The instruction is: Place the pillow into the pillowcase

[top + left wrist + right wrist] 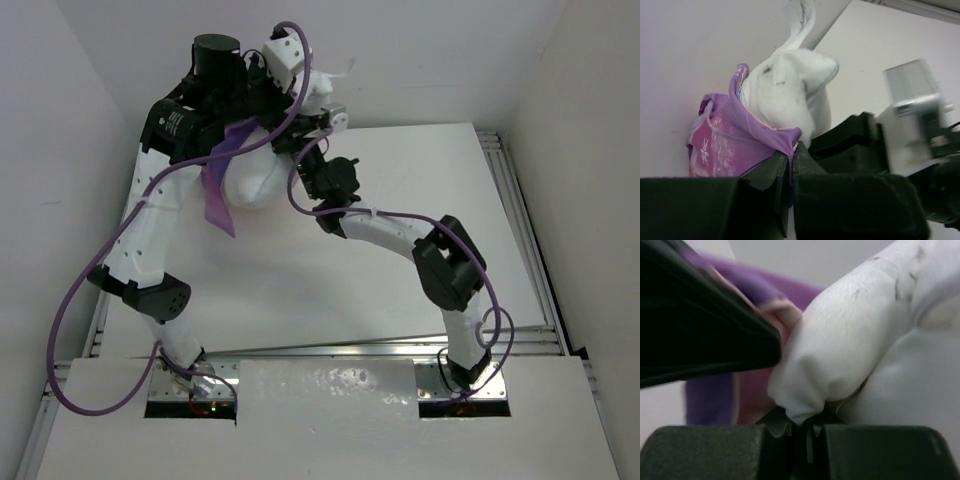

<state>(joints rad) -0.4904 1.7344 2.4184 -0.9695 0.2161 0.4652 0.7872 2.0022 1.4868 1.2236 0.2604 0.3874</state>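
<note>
Up at the upper left of the top view, over the far side of the worktop (400,180), the pillow (255,182) is pinched by a white fold in the fully closed right hand (801,424), and the pillowcase (732,142), wrapped partway round it, is gripped by its purple edge in the closed left hand (791,152).

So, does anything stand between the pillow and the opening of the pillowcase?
Nothing visible does. The pillow already sits partly inside the pillowcase, with its top poking out. The left gripper pinches the pillowcase edge, and the right gripper pinches the pillow cloth directly.
</note>
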